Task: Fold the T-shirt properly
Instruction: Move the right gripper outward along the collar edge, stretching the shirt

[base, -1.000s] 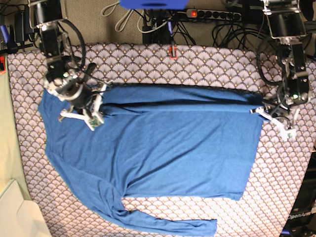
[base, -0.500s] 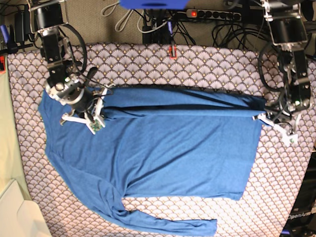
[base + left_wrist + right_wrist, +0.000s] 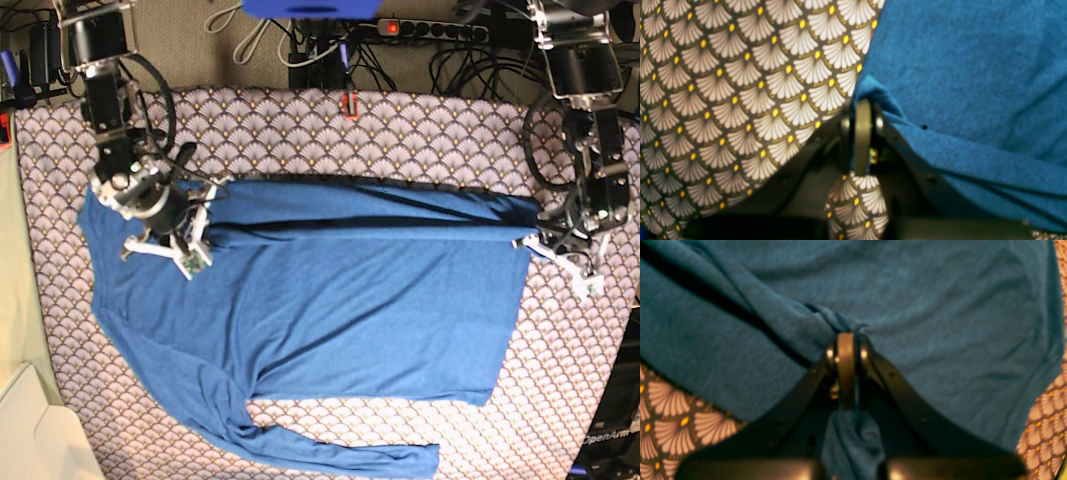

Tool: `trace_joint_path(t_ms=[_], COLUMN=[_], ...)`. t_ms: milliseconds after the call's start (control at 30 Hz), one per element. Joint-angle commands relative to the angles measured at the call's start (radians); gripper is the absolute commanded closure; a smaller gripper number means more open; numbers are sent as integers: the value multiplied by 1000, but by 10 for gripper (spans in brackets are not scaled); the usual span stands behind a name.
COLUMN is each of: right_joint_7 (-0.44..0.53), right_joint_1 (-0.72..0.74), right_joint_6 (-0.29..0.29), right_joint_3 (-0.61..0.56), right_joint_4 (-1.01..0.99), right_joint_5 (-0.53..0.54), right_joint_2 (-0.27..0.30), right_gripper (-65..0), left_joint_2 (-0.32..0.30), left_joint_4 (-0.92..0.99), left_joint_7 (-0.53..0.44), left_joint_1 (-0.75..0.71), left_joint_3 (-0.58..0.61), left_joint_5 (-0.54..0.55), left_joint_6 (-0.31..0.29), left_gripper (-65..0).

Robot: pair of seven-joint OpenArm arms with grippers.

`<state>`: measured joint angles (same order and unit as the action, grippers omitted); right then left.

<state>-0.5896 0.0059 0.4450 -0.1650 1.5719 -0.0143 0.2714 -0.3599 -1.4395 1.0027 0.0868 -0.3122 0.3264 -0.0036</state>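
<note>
scallop-patterned table cover lies under the t-shirt, spread flat with its top edge folded over. both the left gripper and right gripper are clenched on that fold's ends. thin, limp knit will likely sag, so corners and seams look the best holds.

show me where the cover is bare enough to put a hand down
A bare band of cover runs along the far edge, beyond the shirt. A bare patch lies at the near right, beside the hem, and a small gap sits between body and sleeve. It is crowded at both ends of the fold, where the right claw and left claw grip cloth.
</note>
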Motion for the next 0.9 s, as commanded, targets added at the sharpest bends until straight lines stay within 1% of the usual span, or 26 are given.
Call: trace_joint_path(t_ms=[0,233,267,367,433,500,567,633,700,767,800,867], right_joint_7=[18,16,16,16,15,-5,-28,-33,-34,-34,-34,-34], right_joint_1=[18,18,16,16,16,18,19,19,16,9,-5,-24], right_joint_6=[-2,-2,-2,-2,-2,1,1,1,1,1,1,1], right_joint_3=[5,5,5,5,5,5,5,5,12,15,15,18], right_joint_4=[14,14,14,14,14,17,25,43,71,103,121,158], right_joint_5=[6,6,6,6,6,6,6,6,6,6,6,6], right_joint_2=[9,6,6,6,6,6,6,7,9,16,32,47], right_gripper=[0,0,-10,-78,-141,-202,-252,-285,-298,-299,-299,-299], left_joint_2=[-15,-12,-12,-12,-15,-17,-17,-17,-14,-11,-11,-11], left_joint_4=[-16,-14,-14,-14,-14,-14,-14,-16,-19,-24,-28,-34], left_joint_7=[-15,-17,-17,-15,-15,-15,-15,-15,-15,-15,-15,-15], left_joint_1=[21,46,46,46,44,43,41,41,41,41,41,41], left_joint_3=[-6,-3,-3,-5,-5,-6,-6,-6,-6,-6,-6,-8], left_joint_5=[-3,-3,-3,-3,-3,-3,-3,0,4,4,4,6], left_joint_6=[3,3,1,1,0,0,1,0,-2,-2,-2,-2], left_gripper=[-3,-4,-5,-6,-35,-112,-225,-334,-435,-519,-552,-599])
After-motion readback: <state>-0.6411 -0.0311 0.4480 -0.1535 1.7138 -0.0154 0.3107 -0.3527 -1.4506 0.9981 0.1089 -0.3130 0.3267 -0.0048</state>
